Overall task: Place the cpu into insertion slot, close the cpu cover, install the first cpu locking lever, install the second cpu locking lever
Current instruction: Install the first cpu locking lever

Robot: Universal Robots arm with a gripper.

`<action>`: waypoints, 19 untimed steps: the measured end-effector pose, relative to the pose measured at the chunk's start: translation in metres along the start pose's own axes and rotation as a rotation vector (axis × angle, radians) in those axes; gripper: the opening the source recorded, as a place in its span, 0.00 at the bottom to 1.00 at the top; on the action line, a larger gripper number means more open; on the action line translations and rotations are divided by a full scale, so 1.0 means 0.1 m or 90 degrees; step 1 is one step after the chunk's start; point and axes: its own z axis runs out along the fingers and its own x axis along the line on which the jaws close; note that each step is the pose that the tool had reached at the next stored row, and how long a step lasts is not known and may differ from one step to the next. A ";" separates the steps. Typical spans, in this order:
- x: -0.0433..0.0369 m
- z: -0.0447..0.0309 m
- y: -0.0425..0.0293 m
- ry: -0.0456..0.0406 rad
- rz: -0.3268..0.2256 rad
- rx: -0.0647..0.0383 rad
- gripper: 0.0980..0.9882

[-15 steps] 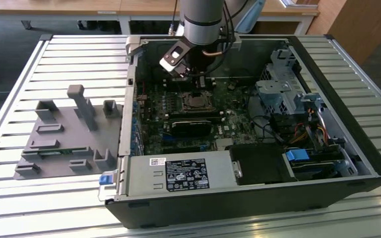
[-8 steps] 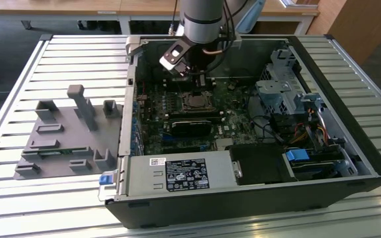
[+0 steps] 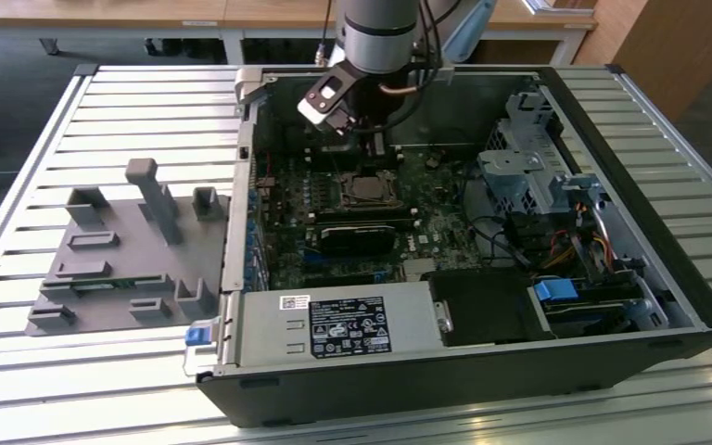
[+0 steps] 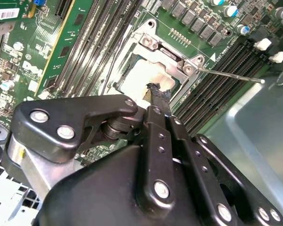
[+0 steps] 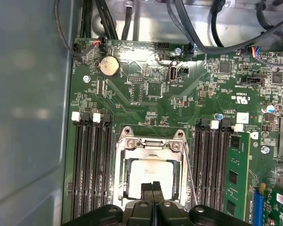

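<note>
From my remote seat I see the computer case (image 3: 455, 371) lying on its side on the slatted surface (image 3: 108, 111). That keeps the green circuit board (image 5: 146, 94) facing up, so the arm can come at it from above.

The cpu (image 5: 148, 170) sits in the insertion slot (image 3: 366, 190), its pale metal top showing through the cut-out of the cpu cover (image 5: 132, 143). The cover appears to lie flat over the chip, which I judge is what keeps it seated.

The hand (image 4: 156, 94) is clenched on nothing, its fingertips (image 5: 146, 188) pressed together. I take that as deliberate: closed, they make one narrow tip suited to nudging small parts rather than gripping them. The tip is over the edge of the cover's opening, on or just above the chip (I cannot tell if it touches).

One thin locking lever (image 4: 226, 75) angles out from the socket corner across the memory slots (image 4: 236, 52), so I judge it is not latched. In the first wrist view a wire lever runs beside the cover, and whether it is hooked I cannot tell.

A grey fixture (image 3: 121, 250) stands on the surface beside the case, well apart from the hand.
</note>
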 end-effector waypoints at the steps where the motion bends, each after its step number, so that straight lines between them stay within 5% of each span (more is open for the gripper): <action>1: 0.000 -0.014 0.000 0.0000 0.000 0.000 0.01; 14: -0.001 -0.172 0.003 0.0001 -0.001 0.000 0.01; 19: -0.001 -0.173 0.003 0.0006 -0.044 0.000 0.01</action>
